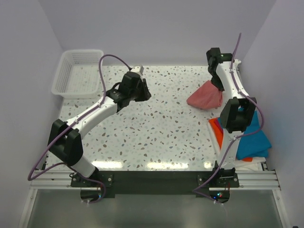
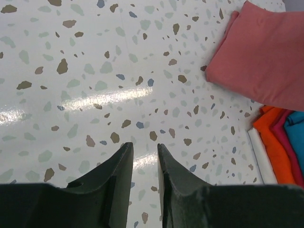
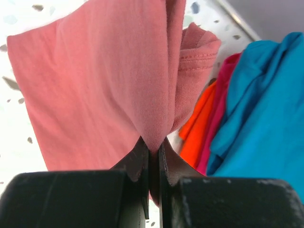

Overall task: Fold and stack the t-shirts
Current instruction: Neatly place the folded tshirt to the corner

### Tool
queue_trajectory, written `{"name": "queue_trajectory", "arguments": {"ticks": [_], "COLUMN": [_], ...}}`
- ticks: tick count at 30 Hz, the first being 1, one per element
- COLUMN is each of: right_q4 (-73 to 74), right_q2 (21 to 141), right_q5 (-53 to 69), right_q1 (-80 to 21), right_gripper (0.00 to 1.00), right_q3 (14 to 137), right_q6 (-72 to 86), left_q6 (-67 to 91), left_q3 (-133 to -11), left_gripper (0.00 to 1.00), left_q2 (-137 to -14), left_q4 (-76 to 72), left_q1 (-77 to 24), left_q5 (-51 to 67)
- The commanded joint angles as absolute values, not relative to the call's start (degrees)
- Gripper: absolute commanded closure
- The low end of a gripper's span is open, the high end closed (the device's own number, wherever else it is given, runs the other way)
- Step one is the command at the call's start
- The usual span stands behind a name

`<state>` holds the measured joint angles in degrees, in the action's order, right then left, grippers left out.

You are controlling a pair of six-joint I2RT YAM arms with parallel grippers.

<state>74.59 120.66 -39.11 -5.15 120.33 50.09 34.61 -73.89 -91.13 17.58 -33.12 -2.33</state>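
Note:
My right gripper is shut on a bunched fold of the salmon-red t-shirt. The shirt hangs from it over the far right of the table, its lower part resting on the surface. The same shirt shows at the upper right of the left wrist view. A teal-blue t-shirt lies on an orange t-shirt at the right edge. My left gripper hovers over bare table left of centre. Its fingers stand slightly apart with nothing between them.
A white mesh basket stands at the far left corner. A magenta strip of cloth shows between the orange and teal shirts. The right arm's elbow hangs over that pile. Walls close in on both sides.

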Motion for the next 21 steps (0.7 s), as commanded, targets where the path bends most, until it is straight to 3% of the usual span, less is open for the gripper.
{"name": "queue_trajectory", "arguments": {"ticks": [1, 21], "right_q4": [89.03, 90.26], "right_q2": [113.84, 100.29], "right_q5": [-43.77, -43.06], "right_q1": [-3.52, 4.04], "right_gripper": [1.00, 1.00], "right_q3": [121.13, 122.17], "right_q6": [51.85, 46.58], "left_q6": [32.96, 32.78], "left_q3": [-73.92, -74.71], "left_gripper": [0.68, 0.68], "left_q2": [-88.59, -90.44], "left_q4": [17.05, 16.88], "left_q1": [-33.66, -34.19], "left_q5": [-0.26, 1.93]}}
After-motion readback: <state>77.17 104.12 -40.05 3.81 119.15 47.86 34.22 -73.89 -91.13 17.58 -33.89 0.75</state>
